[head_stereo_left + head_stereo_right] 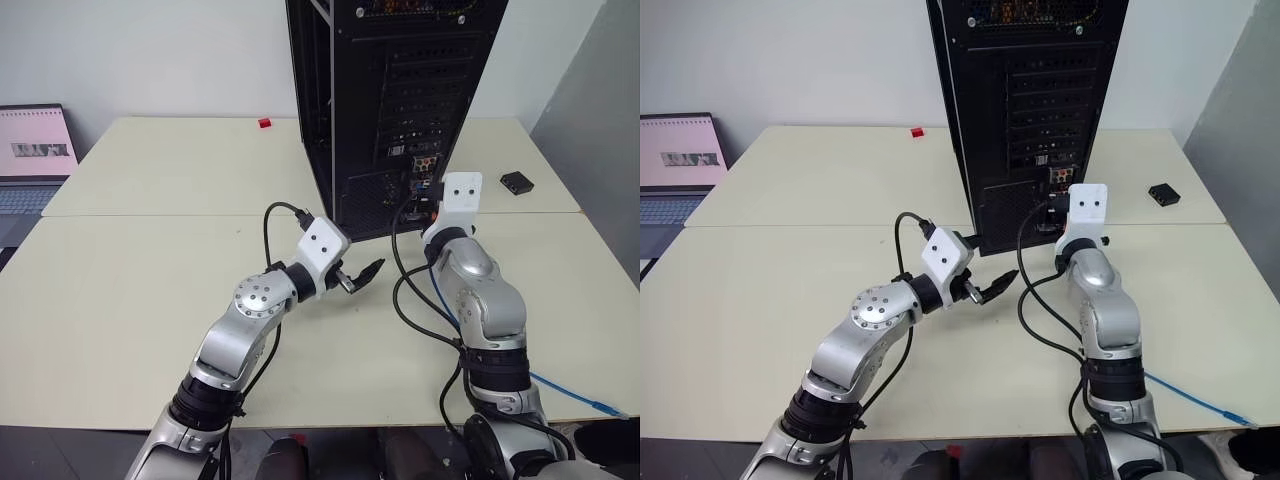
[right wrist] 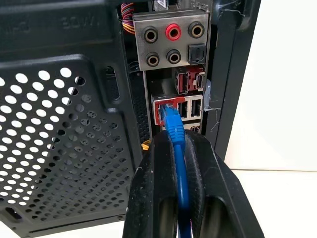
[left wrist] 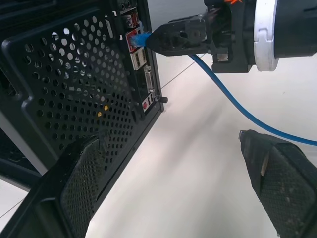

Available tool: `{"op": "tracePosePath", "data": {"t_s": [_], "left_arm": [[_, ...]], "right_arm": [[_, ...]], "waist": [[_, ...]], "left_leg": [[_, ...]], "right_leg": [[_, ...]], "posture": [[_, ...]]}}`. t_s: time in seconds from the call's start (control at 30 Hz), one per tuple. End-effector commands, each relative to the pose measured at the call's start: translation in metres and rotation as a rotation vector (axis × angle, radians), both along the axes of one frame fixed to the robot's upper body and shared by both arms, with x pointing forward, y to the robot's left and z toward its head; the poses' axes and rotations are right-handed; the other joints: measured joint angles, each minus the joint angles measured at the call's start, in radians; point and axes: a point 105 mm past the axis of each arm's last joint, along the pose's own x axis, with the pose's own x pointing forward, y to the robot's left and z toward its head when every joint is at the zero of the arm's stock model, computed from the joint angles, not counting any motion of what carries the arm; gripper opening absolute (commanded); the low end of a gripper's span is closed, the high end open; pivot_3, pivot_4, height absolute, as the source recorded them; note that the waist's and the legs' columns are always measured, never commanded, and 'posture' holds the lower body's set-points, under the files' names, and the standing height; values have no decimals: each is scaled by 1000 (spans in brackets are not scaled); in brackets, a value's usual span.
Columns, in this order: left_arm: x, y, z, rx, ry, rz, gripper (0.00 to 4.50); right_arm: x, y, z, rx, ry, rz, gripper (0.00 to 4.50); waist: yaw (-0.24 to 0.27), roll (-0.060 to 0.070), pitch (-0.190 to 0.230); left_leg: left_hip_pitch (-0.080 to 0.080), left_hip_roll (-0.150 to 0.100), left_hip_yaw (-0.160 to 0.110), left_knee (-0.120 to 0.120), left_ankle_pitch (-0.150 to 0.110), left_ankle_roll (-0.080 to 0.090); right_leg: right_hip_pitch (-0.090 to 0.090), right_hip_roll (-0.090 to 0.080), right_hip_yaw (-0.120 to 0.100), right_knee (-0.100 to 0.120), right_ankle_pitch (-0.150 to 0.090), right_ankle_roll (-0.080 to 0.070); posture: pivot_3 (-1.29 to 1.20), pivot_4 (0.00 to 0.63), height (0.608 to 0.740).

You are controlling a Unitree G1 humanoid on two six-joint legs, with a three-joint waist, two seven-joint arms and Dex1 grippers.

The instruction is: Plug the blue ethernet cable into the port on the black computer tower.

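Note:
The black computer tower (image 1: 400, 100) stands on the table with its perforated rear panel facing me. My right gripper (image 2: 178, 144) is shut on the blue ethernet cable (image 2: 180, 173) just behind its plug (image 2: 172, 120). The plug's tip sits at the mouth of the port (image 2: 159, 110), a red-framed socket in the rear connector cluster; how deep it sits I cannot tell. The cable trails back under the right arm to the table's front right edge (image 1: 570, 392). My left gripper (image 1: 362, 277) hangs open and empty a little left of the tower's base, pointing toward the right gripper (image 3: 166, 38).
A small flat black box (image 1: 516, 182) lies right of the tower. A small red block (image 1: 264, 123) sits at the back of the table, and a laptop (image 1: 35, 150) stands far left. Black arm cables (image 1: 408, 300) loop over the table between my arms.

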Motion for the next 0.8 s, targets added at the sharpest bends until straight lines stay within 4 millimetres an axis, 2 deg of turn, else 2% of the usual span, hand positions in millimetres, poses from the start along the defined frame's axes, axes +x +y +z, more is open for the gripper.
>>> {"op": "tracePosePath", "data": {"t_s": [0.03,0.53,0.6,0.8], "left_arm": [[-4,-1,15,-18,-59,-4,4429],[-3,0,14,-16,-64,4,4429],[-2,0,14,-13,-64,6,4500],[5,6,16,-4,-55,10,4500]], "right_arm": [[0,7,27,18,-81,29,0],[5,8,22,-21,-54,62,0],[2,4,19,-38,-49,61,674],[-12,-15,12,-108,-21,75,1905]], "waist": [[0,0,0],[-15,0,0],[-16,0,0],[-2,0,0]], "left_leg": [[0,0,0,0,0,0],[1,0,1,0,0,0],[1,0,2,0,0,0],[-1,0,0,-1,0,0]], "right_leg": [[0,0,0,0,0,0],[0,1,2,0,1,1],[0,1,2,0,1,1],[-1,0,1,-2,1,1]], "posture": [[0,150,740],[0,150,740],[0,150,740],[0,150,740]]}}
